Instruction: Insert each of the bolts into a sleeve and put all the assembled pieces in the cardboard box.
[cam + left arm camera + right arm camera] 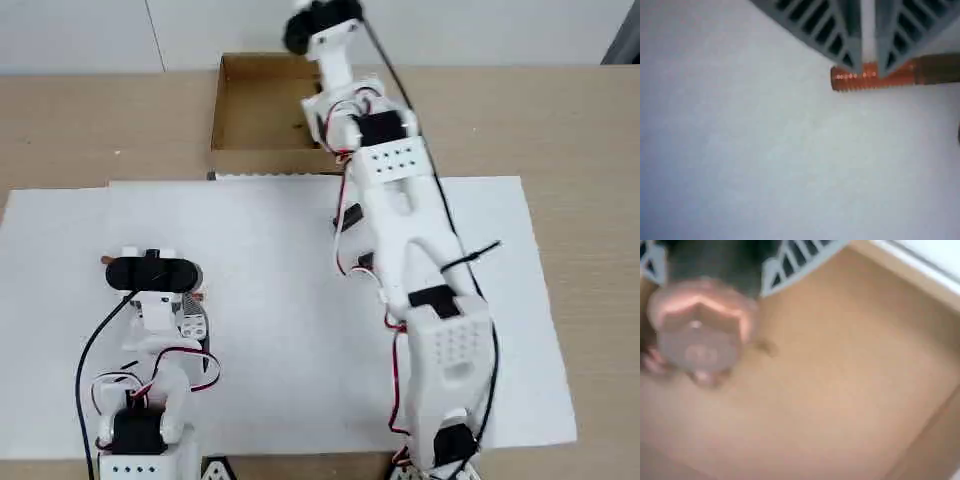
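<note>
box [262,112] behind paper [280,300], r gripper [710,270] over box, bolt [872,80] on paper

bolt [875,80]: unthreaded end cut off at edge | assembled piece [697,335]: blurred | cardboard box [250,110]: partly behind right arm [400,200]

The table [580,120] is looked down on from high above by a fixed camera. The bases of both arms are met at the 6 o'clock edge and the cardboard box [260,158] at 12 o'clock. The left wrist camera is carried on the left arm [150,330] at 7 o'clock and is pointed down at the white sheet [280,300] from very near, so a bolt [860,80] is seen large. The right wrist camera is carried on the right arm [420,260], stretched toward 12 o'clock, and is aimed into the cardboard box [840,380] from close by. The piece [697,340] clamped in the right gripper [707,277] is blurred against the lens. The white sheet [765,165] is shared by the high and left wrist views, the cardboard box by the high and right wrist views.
</note>
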Robot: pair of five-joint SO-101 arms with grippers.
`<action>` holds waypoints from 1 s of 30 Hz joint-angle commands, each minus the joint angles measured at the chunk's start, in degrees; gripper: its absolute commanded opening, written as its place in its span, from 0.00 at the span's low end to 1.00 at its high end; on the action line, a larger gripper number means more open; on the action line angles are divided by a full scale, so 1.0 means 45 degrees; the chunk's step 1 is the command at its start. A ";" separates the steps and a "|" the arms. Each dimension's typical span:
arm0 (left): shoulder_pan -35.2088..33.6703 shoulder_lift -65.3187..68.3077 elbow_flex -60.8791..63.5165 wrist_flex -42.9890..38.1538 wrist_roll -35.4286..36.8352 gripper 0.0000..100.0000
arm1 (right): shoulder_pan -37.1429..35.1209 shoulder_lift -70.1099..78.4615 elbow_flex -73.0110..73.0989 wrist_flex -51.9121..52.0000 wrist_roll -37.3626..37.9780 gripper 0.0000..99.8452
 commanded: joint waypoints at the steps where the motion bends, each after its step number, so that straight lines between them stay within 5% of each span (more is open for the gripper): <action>1: -0.0059 -0.0117 -0.0049 -0.0274 -0.0039 0.01 | -0.0205 0.0752 -0.1934 -0.0869 0.0781 0.00; 11: -0.0059 -0.0117 -0.0049 -0.0274 -0.0039 0.01 | -0.0694 0.3546 -0.3946 -0.1280 0.2403 0.01; 18: -0.0059 -0.0117 -0.0049 -0.0274 -0.0039 0.01 | -0.0713 0.4015 -0.4278 -0.0811 0.2403 0.19; 30: -0.0039 -0.0117 -0.0049 -0.0274 -0.0039 0.01 | -0.0654 0.2764 -0.4278 0.1104 0.2344 0.00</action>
